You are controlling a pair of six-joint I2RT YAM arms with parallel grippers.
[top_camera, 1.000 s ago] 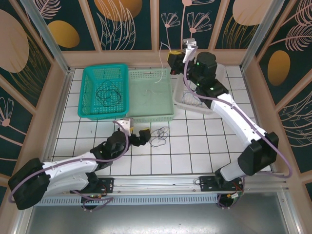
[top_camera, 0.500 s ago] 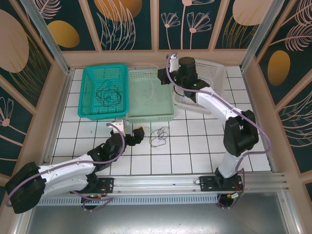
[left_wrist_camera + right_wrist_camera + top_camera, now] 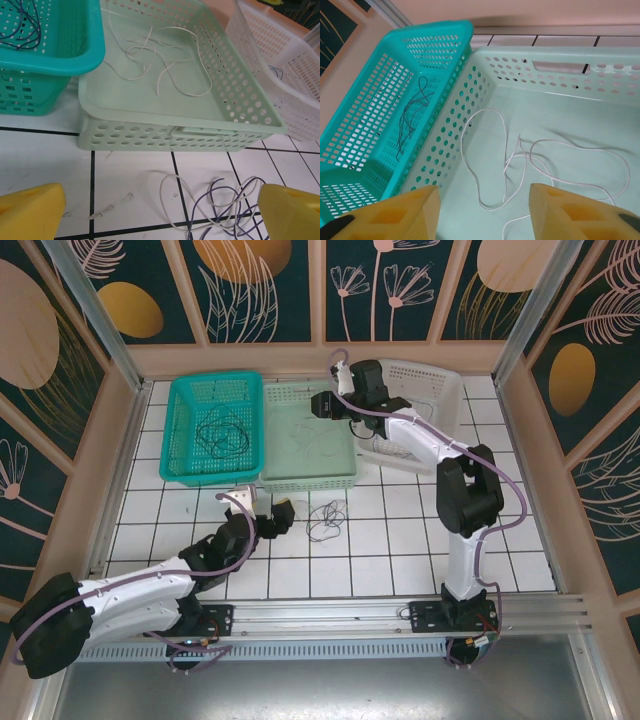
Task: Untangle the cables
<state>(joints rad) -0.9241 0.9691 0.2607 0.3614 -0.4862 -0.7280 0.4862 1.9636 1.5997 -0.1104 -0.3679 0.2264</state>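
**Right arm lowers the cable into the green basket and lets go**

Since a second ago the right gripper (image 3: pixel 325 404) has come down with the cable over the pale green basket (image 3: pixel 310 480). Its yellow fingers (image 3: pixel 415 212) now stand apart with nothing between them. The whitish cable (image 3: pixel 520 165) lies loose on that basket's floor, and a black cable (image 3: pixel 222 430) sits in the teal basket (image 3: pixel 178 458). By my reading one strand is sorted and the drop is finishing.

What remains is the tangle (image 3: pixel 225 200) on the tiles, just ahead of the left gripper (image 3: pixel 160 215), whose jaws gape wide and empty. I judge the next move to be pinching a single strand there and drawing it free without dragging the rest.

The tangle's lower loops run off the left wrist view. Where its strands cross is unclear, and the white basket's contents are hard to read.
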